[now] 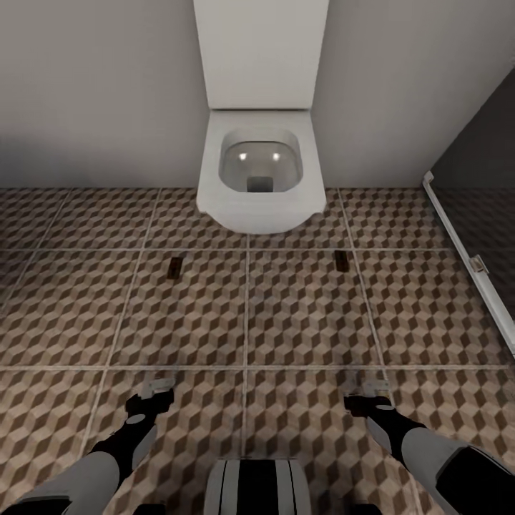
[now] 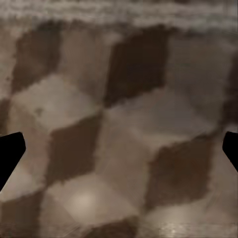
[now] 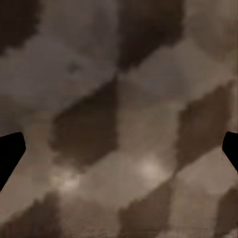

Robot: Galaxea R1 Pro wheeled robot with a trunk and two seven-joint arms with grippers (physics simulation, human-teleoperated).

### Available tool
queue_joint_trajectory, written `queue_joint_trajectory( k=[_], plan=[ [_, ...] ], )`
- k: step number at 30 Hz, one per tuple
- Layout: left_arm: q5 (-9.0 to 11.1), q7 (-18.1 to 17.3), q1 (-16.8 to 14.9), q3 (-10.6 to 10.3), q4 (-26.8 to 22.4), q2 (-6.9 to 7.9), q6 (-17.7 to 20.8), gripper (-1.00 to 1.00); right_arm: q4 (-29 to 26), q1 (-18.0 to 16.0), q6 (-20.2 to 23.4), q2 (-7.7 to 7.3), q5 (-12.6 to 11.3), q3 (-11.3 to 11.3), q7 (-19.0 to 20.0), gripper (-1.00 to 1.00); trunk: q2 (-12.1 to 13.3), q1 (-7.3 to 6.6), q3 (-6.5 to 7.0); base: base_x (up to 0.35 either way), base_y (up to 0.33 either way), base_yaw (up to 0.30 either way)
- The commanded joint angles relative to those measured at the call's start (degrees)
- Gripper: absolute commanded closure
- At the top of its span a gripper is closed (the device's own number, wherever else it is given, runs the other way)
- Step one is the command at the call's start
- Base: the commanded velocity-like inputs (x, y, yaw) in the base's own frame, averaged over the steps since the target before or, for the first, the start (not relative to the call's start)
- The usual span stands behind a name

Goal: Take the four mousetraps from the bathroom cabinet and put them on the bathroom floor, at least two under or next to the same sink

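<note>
Grippers hang low over the floor (image 1: 300, 315), both with jaws spread wide and nothing held: the left gripper (image 1: 156, 387) and the right gripper (image 1: 375, 387), each pointing forward. Both wrist views show dark fingertips (image 2: 10, 153) at the frame edges with cube-pattern tile between them. Ahead lie two mousetraps, flat on the tiles, long axis pointing toward the toilet (image 1: 259, 172): left trap (image 1: 173, 267), right trap (image 1: 342, 261), well apart.

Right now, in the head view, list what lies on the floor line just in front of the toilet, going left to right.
Left mousetrap → right mousetrap → glass shower door's bottom rail. Both traps lie flat on the cube-patterned tiles, apart from each other.
</note>
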Motion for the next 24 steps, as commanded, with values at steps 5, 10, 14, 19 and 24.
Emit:
queue_joint_trajectory(
  k=[5, 10, 14, 19, 24],
  plan=[
    [0.3, -0.1, 0.0, 0.2, 0.0, -0.05, -0.2, -1.0, 0.0, 0.0, -0.1, 0.0, -0.5, 0.5, -0.2, -1.0, 0.0, -0.05, -0.02, -0.346, 0.0, 0.0],
    [0.3, -0.1, 0.0, 0.2, 0.0, -0.1, -0.2, -1.0, 0.0, 0.0, -0.1, 0.0, -0.5, 0.5, -0.2, -1.0, 0.0, -0.05, -0.02, -0.346, 0.0, 0.0],
    [0.3, -0.1, 0.0, 0.2, 0.0, -0.12, -0.2, -1.0, 0.0, 0.0, -0.1, 0.0, -0.5, 0.5, -0.2, -1.0, 0.0, -0.05, -0.02, -0.325, 0.0, 0.0],
    [0.4, -0.2, 0.0, 0.2, 0.0, -0.13, -0.3, -1.0, 0.0, 0.0, -0.1, 0.0, -0.5, 0.5, -0.2, -1.0, 0.0, -0.05, -0.02, -0.177, 0.0, 0.0],
    [0.3, -0.2, 0.0, 0.2, 0.0, -0.15, -0.3, -1.0, 0.0, 0.0, -0.1, 0.04, -0.5, 0.5, -0.2, -1.0, 0.0, -0.05, -0.02, -0.07, 0.0, 0.0]
  ],
)
